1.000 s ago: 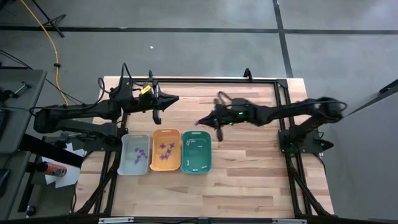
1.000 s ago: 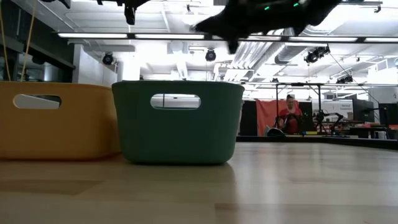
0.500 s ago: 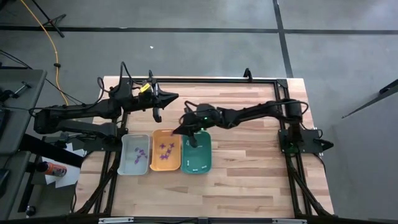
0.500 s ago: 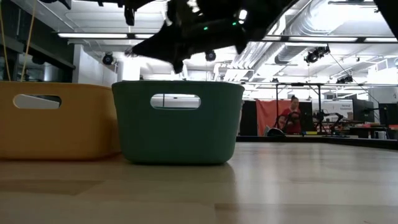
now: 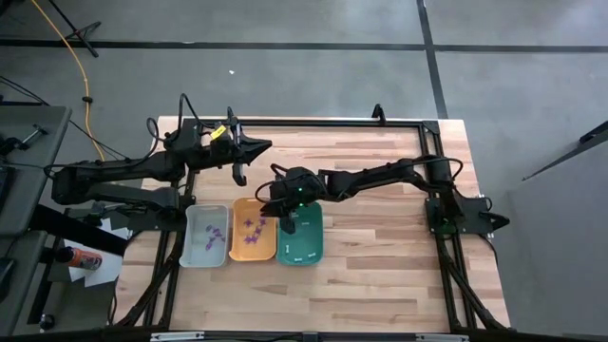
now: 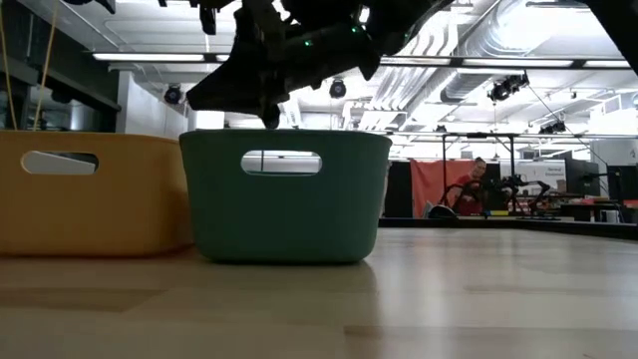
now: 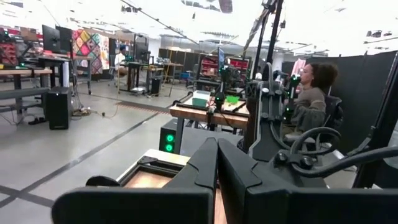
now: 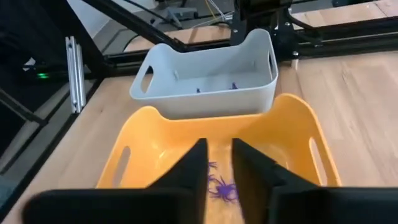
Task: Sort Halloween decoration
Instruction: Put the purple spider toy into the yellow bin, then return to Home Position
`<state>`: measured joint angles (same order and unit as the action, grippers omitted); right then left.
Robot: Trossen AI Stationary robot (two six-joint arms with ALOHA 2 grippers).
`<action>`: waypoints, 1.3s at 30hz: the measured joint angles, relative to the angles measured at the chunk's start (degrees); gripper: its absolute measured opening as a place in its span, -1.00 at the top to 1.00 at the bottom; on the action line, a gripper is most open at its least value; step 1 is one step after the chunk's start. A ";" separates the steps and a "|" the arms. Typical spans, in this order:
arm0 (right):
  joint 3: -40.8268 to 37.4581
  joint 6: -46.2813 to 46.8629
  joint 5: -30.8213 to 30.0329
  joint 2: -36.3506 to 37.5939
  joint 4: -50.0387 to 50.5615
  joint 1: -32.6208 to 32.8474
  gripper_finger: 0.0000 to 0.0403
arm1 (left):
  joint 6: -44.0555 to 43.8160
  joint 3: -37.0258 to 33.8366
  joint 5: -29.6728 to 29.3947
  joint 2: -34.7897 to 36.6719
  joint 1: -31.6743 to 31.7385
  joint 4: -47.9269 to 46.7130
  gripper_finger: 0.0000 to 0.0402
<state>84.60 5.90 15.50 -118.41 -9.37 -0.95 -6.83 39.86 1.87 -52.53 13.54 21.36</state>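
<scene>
R end effector [image 8: 216, 163] has swung from mid-frame right to centre of high view, now over the orange tray [image 8: 149, 140]; fingers parted a crack, nothing seen between them. You're likely at the drop. Purple spider-like pieces [image 8: 222, 189] lie on the tray floor below; more in the grey tray [image 5: 207, 237], white sticks in the teal tray [image 5: 302, 239]. L end effector [image 5: 239, 175] shut, idle upper left over counter [image 5: 380, 256].

purple pcs [image 5: 253, 228]: in orange tray | white sticks [image 5: 302, 255]: in teal tray
</scene>
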 joint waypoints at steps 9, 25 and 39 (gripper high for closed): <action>4.73 1.38 6.58 1.47 9.09 -0.18 0.13 | -1.52 0.00 0.01 0.33 0.00 1.78 1.00; -21.73 -3.46 3.26 31.73 30.03 2.06 0.92 | -8.09 -0.02 0.02 1.77 -0.96 0.85 1.00; -41.19 4.09 -16.06 63.74 -2.26 3.16 1.00 | -16.42 -0.02 9.03 1.79 -2.95 -0.88 1.00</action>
<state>43.42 9.99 -0.56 -54.67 -11.63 2.21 -23.25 39.83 10.89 -50.74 10.59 20.48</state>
